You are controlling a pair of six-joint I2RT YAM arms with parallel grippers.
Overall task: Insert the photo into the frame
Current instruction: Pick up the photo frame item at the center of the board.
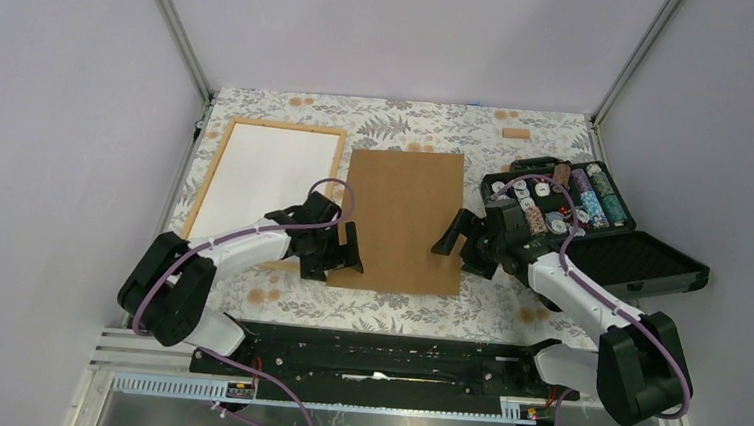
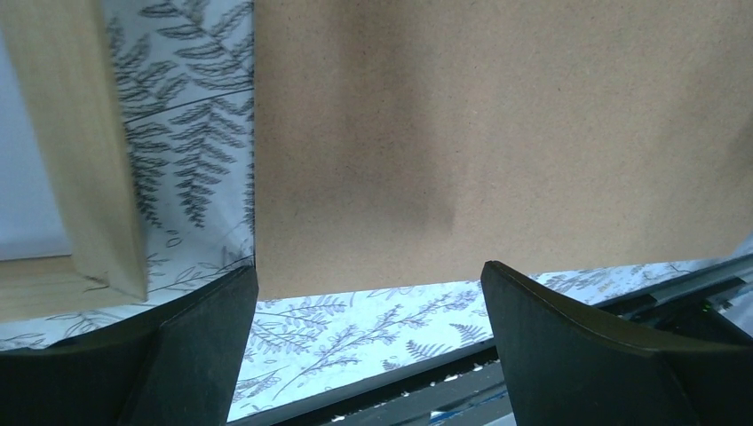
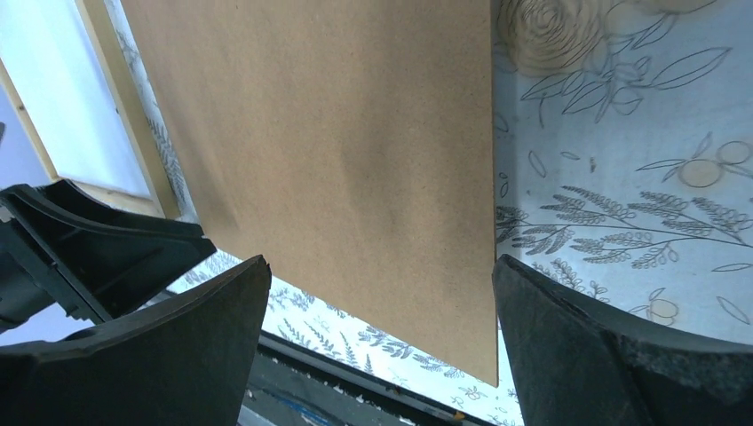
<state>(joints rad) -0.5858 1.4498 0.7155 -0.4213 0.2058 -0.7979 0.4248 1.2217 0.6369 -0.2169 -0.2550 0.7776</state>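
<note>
One frame, one board, one case (open).

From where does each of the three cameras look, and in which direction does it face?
Top external: fixed above and behind the arm bases, facing down over the table; both arms, left claw, right claw show.
Left wrist: on the left arm, facing the brown board's near left corner and the frame; its open fingers show.
Right wrist: on the right arm, facing leftward across the board; its fingers and the left claw show.
Shared: both wrist views show board and frame.
</note>
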